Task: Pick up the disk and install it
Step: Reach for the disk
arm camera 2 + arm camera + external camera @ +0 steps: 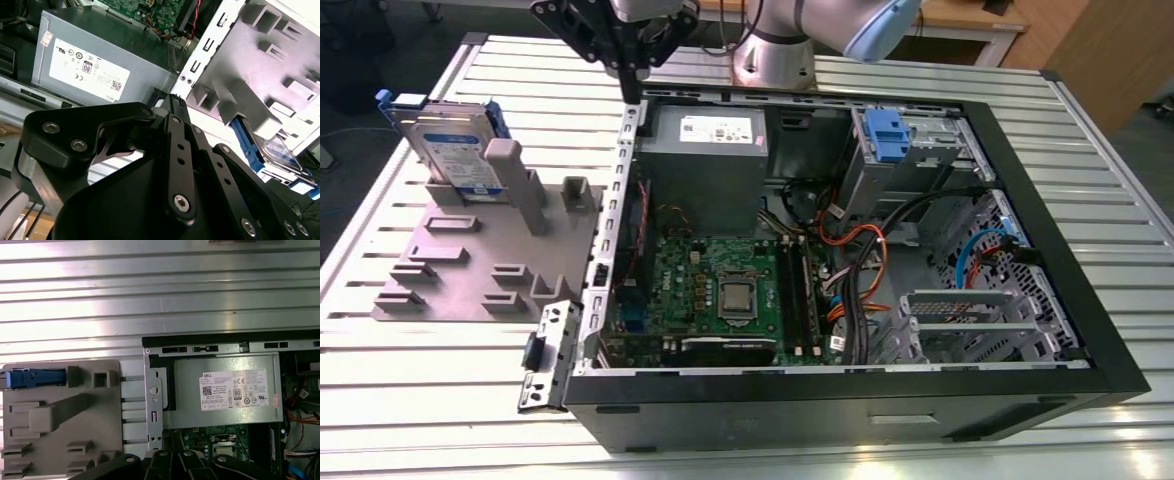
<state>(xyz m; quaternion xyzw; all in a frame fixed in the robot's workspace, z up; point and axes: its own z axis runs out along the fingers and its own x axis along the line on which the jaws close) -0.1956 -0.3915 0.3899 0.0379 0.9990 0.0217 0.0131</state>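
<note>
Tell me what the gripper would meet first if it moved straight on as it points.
The gripper would probably meet the silver metal rear edge of the black computer case, beside the grey power supply box; depth is unclear.

A post of the grey holder (pixel 454 262) hides the right end of the disk (pixel 454 140), at ten o'clock from the computer case (pixel 854 388). The gripper (pixel 635 95), at twelve o'clock, is cropped by the exterior view's edge.

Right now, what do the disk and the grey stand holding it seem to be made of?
The disk: silvery body, probably bare metal, with a white-and-blue label; its blue bracket looks like moulded plastic. The grey stand: matte, even colour, blocky ribs, likely plastic, though painted metal is possible.
</note>
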